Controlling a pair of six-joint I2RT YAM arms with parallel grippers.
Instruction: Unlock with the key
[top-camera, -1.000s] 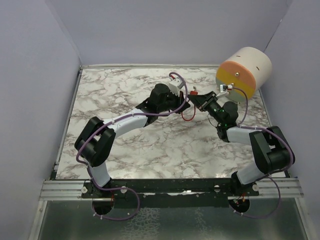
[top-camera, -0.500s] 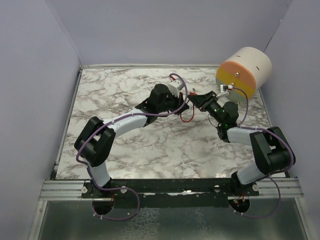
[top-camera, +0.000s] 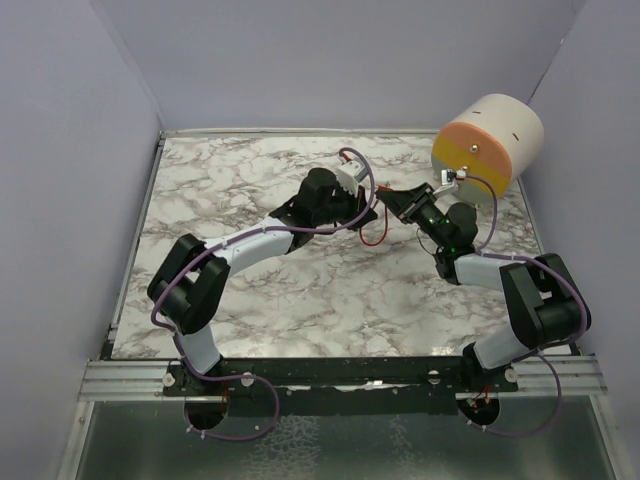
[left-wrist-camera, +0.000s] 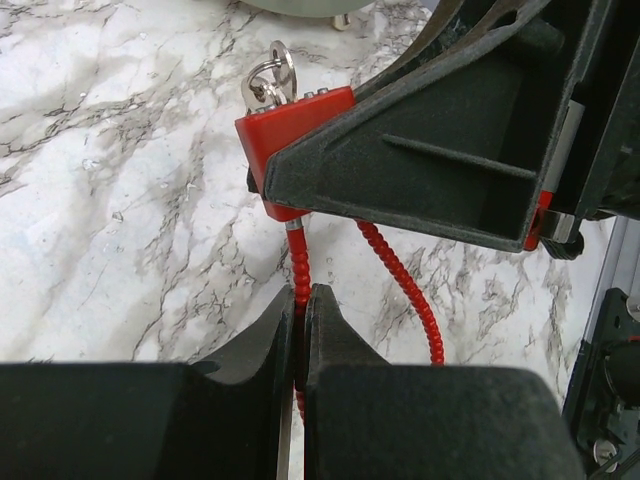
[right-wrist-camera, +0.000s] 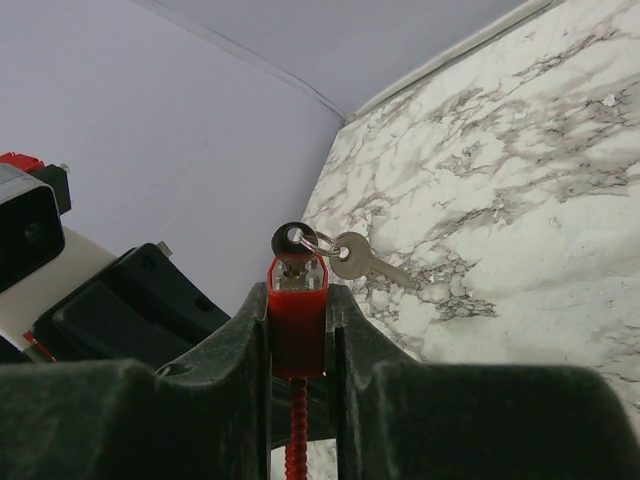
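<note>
the lock (right-wrist-camera: 297, 312) is held over the table (top-camera: 250, 170), clamped by its body in the closed right gripper (right-wrist-camera: 298, 350), a key (right-wrist-camera: 292, 238) is seated in its top, and its cable (left-wrist-camera: 299, 262) is pinched tight in the left gripper (left-wrist-camera: 300, 318).

Around the red padlock (left-wrist-camera: 290, 125) room is tight. The left gripper (left-wrist-camera: 300, 305), pinching the red beaded cable (left-wrist-camera: 299, 262), blocks its left side, and the right gripper (right-wrist-camera: 298, 300) clamps its body from the right. The big cream-and-orange cylinder (top-camera: 490, 145) stands just beyond. Leftward, the white marble table (top-camera: 220, 190) lies open.
</note>
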